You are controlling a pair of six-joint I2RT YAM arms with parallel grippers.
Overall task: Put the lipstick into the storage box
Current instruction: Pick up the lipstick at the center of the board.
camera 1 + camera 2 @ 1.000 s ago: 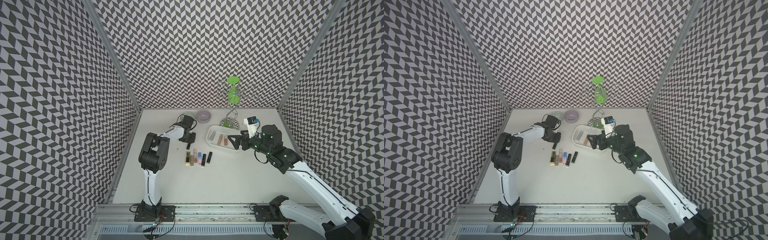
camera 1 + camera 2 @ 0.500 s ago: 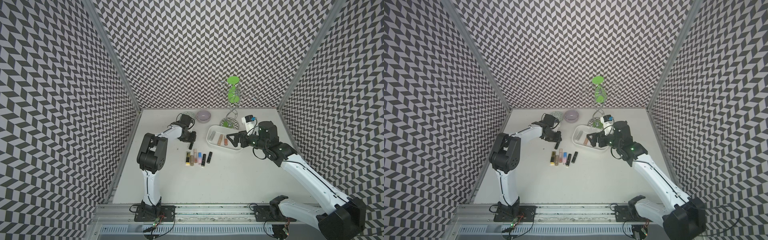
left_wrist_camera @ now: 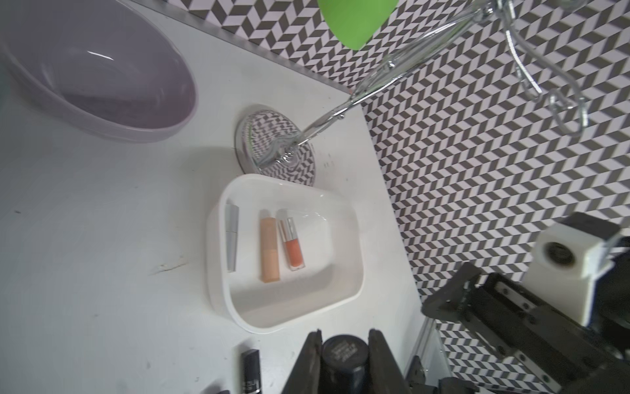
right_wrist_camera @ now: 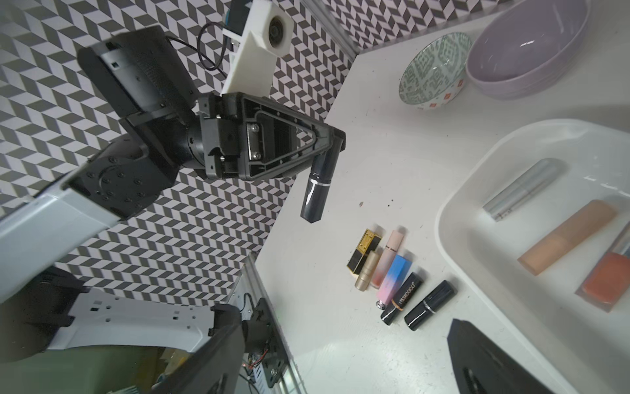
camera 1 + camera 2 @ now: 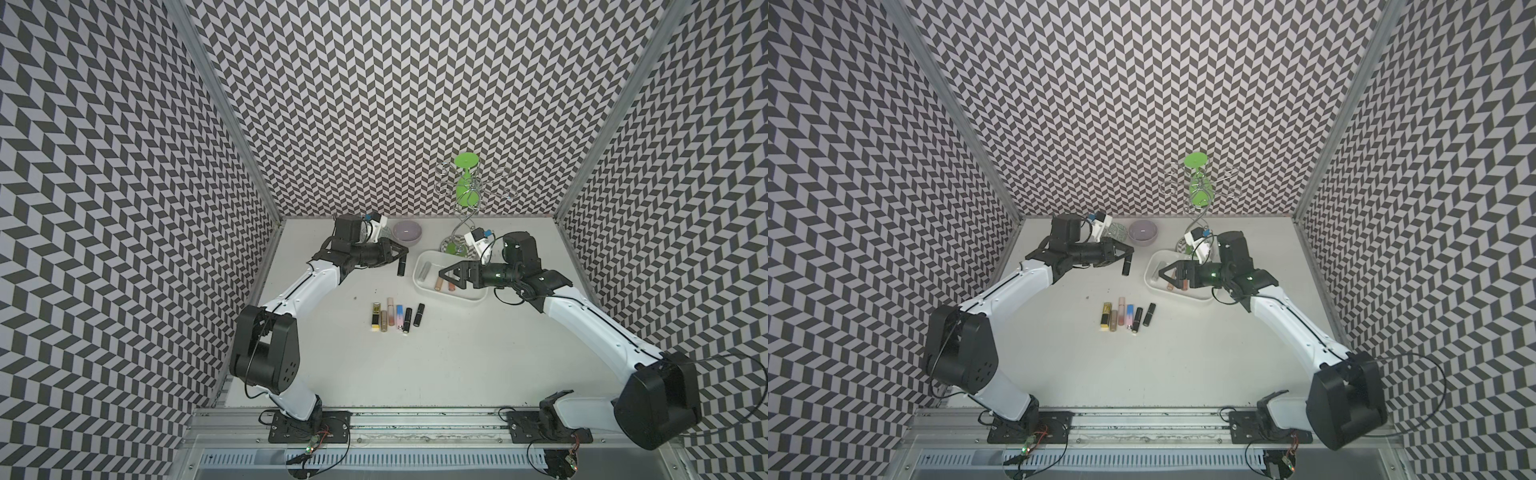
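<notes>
My left gripper is shut on a black lipstick that hangs upright above the table, just left of the white storage box. The left wrist view shows the lipstick's round cap clamped between both jaws, with the storage box beyond it. The box holds a silver tube, a peach tube and an orange gloss. My right gripper stands open over the box, holding nothing. Several more lipsticks lie in a row on the table.
A lilac bowl and a green-patterned bowl stand at the back behind my left gripper. A chrome wire stand with green parts rises behind the box. Patterned walls close in the table on three sides.
My left gripper has carried the black lipstick to the right and back, closer to the box. My right gripper has slid left across the box, staying open.
</notes>
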